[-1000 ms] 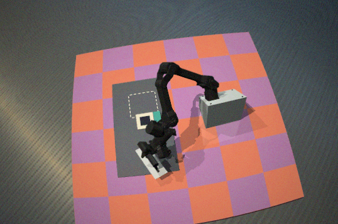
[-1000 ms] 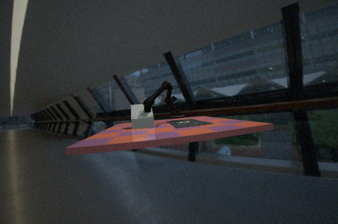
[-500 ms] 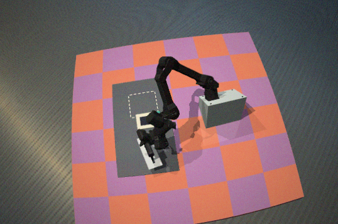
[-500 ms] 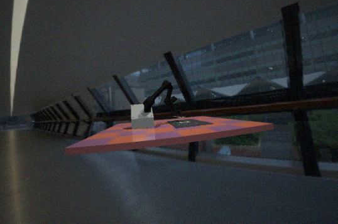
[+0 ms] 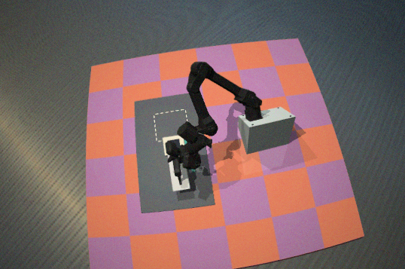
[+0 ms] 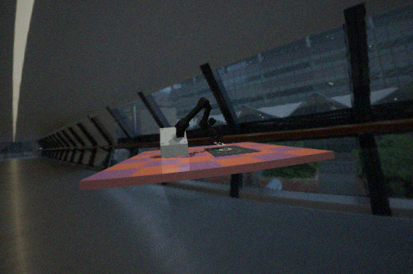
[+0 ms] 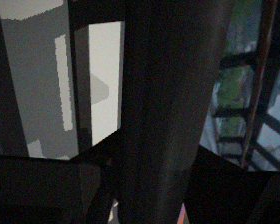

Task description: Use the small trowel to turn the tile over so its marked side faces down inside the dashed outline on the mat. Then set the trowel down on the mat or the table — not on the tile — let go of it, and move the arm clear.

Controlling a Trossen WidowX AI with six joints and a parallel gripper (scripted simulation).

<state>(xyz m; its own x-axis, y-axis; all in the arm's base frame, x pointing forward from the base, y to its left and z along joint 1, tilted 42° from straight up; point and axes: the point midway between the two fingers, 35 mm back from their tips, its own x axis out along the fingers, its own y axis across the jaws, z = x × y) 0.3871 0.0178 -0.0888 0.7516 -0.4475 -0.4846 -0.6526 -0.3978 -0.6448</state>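
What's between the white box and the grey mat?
Checked tabletop with the arm's shadow; the arm reaches over it. Top view.

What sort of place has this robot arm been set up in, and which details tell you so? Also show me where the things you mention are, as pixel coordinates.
Probably a large hall or concourse: a long row of slanted dark posts (image 6: 218,96) lines a glazed wall, buildings (image 6: 269,79) and greenery (image 6: 299,165) show outside, and a bright light strip (image 6: 24,29) runs overhead.

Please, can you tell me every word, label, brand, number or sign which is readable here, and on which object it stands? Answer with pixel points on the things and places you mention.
None: no readable text on the mat (image 5: 150,191), the arm (image 5: 199,105) (image 6: 193,113) or its pale base box (image 5: 269,136) (image 6: 174,150).
Buildings outside the windows: too dark and blurred to tell.
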